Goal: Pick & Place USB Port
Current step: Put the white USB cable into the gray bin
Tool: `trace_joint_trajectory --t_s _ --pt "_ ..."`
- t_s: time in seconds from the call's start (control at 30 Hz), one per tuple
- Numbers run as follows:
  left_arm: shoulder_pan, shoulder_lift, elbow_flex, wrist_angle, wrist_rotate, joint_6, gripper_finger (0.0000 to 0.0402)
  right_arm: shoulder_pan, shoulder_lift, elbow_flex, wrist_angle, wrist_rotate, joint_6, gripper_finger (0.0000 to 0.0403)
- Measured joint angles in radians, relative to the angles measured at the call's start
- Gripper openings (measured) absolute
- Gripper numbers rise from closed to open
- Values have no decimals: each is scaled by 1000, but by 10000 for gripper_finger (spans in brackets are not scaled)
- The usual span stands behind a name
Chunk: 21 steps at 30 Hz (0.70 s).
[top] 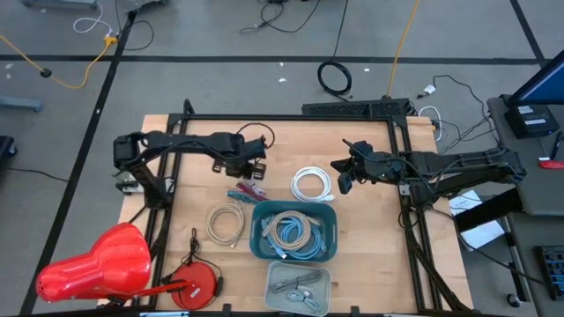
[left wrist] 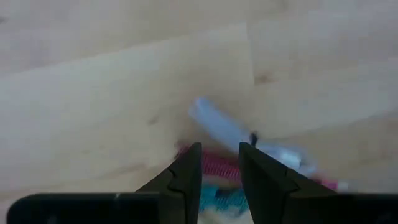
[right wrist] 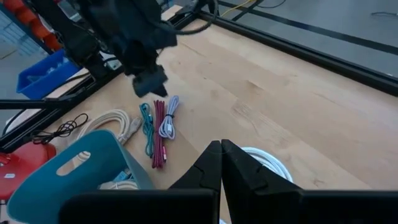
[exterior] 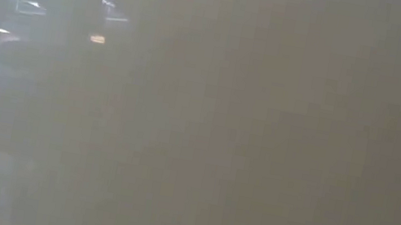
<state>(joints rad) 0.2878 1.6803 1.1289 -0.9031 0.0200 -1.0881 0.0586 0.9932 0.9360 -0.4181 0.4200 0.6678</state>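
Left gripper (top: 249, 175) hangs low over the bundled USB cables (right wrist: 159, 129), fingers (left wrist: 186, 177) slightly apart, clamped on nothing; the cables lie on the table (top: 370, 255) just beside the teal bin (top: 294, 231); right gripper (top: 345, 180) waits above the white coil (top: 312, 184), fingers together; low view shows nothing legible.

Wooden table (top: 370, 255): teal bin (top: 294, 232) centre-near, grey tray (top: 298, 288) nearer, white cable coil (top: 312, 184), beige coil (top: 226, 223), coloured cables (top: 247, 190).
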Motion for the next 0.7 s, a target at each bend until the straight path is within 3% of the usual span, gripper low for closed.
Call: trace_joint_trajectory --t_s 0.17,0.7 --pt "0 2 -49 154 10 -30 106 0 0 0 30 4 -8 0" --pt "-16 3 -50 146 11 -11 106 0 0 0 70 -1 -59 0"
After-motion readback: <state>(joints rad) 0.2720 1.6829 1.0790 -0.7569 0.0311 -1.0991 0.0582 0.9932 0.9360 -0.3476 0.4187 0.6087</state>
